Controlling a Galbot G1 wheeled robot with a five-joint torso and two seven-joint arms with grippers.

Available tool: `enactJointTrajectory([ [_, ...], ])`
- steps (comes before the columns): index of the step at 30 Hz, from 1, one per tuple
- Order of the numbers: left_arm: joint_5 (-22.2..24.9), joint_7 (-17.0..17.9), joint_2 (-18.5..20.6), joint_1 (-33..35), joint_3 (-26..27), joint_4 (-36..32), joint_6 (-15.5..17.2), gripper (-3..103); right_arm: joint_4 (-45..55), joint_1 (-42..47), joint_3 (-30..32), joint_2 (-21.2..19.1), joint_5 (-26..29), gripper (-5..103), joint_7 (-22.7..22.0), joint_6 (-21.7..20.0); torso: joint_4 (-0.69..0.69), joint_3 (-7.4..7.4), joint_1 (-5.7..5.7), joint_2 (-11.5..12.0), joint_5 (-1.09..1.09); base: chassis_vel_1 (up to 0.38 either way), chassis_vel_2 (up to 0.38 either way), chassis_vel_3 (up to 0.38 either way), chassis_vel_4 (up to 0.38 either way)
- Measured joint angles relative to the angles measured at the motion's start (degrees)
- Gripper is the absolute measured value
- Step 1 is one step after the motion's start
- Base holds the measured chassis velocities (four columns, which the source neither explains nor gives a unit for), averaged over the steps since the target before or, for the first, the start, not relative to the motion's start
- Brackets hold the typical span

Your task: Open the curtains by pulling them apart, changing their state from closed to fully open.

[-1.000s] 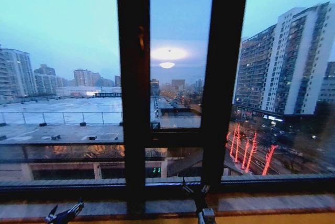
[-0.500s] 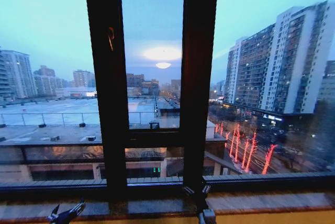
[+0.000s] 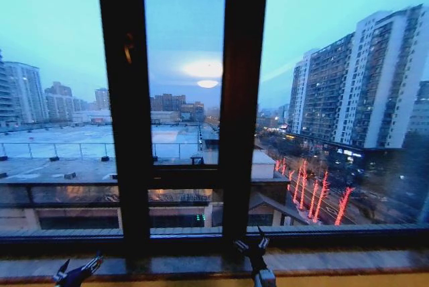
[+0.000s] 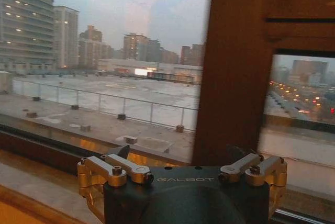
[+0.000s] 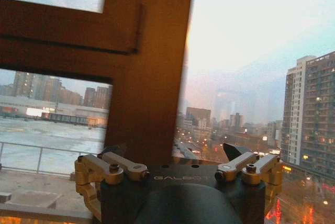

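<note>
Gold-and-black metal closest to me: the left gripper [image 3: 77, 268] sits low at the near left, just over the stone windowsill [image 3: 167, 265]. Its fingers are spread wide and grasp nothing. On its own wrist camera the left gripper [image 4: 180, 153] shows the same, dark fingertips [image 4: 123, 151] well apart with only glass beyond them.

Over to the right gripper [image 3: 251, 241], near centre-right, pointing up at the base of the window. It is also released, with fingers splayed and nothing between them. The right wrist camera confirms it: the right gripper [image 5: 175, 150] gapes in front of a brown frame post [image 5: 149, 77].

Past the sill, two dark upright window posts, left [image 3: 124, 133] and right [image 3: 241, 99], stand just beyond the grippers, joined by a crossbar [image 3: 181, 176]. A round lamp reflection [image 3: 206, 84] floats in the glass between them.

Farther out there is a flat pale rooftop [image 3: 60, 143] with a railing [image 3: 67, 149] on the left. On the right are red-lit trees [image 3: 315, 193] along a street, and tall apartment blocks [image 3: 375, 79] stand behind.

As for the curtains, I cannot tell where they hang from these cameras.
</note>
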State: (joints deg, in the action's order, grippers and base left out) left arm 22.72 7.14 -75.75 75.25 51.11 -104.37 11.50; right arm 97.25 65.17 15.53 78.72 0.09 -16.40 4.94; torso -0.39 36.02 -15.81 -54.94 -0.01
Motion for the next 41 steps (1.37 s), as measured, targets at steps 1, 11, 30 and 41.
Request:
enactJointTrajectory([
  [1, 0.10, -0.45, 0.21, 0.05, -0.07, 0.14, -0.17, 100, -0.20, 0.04, 0.15, 0.00, -0.12, 100, -0.03, 0.07, 0.00, 0.00, 0.00, 0.00, -0.01, -0.282, -0.300, 0.269, 0.312],
  [11, 0.62, -1.37, 1.38, -0.49, -1.06, 0.68, -0.41, 100, -1.01, -0.68, 0.31, 0.00, -1.15, 100, -0.58, 0.63, 0.00, 0.00, 0.00, 0.01, 0.01, -0.230, -0.222, 0.226, 0.230],
  [30, 0.68, -1.47, 1.96, -1.34, -0.95, 1.97, -0.13, 100, -1.40, -0.16, 0.82, 0.00, -1.68, 100, -0.88, 1.48, -0.01, 0.01, -0.01, 0.00, 0.00, -0.009, -0.034, 0.010, 0.032],
  [41, 0.67, -1.47, 2.37, -1.52, -1.10, 1.97, 0.03, 100, -1.15, 0.04, 0.97, 0.00, -1.59, 100, -1.30, 1.67, 0.01, 0.00, 0.01, 0.00, 0.00, 0.099, -0.116, -0.096, 0.120],
])
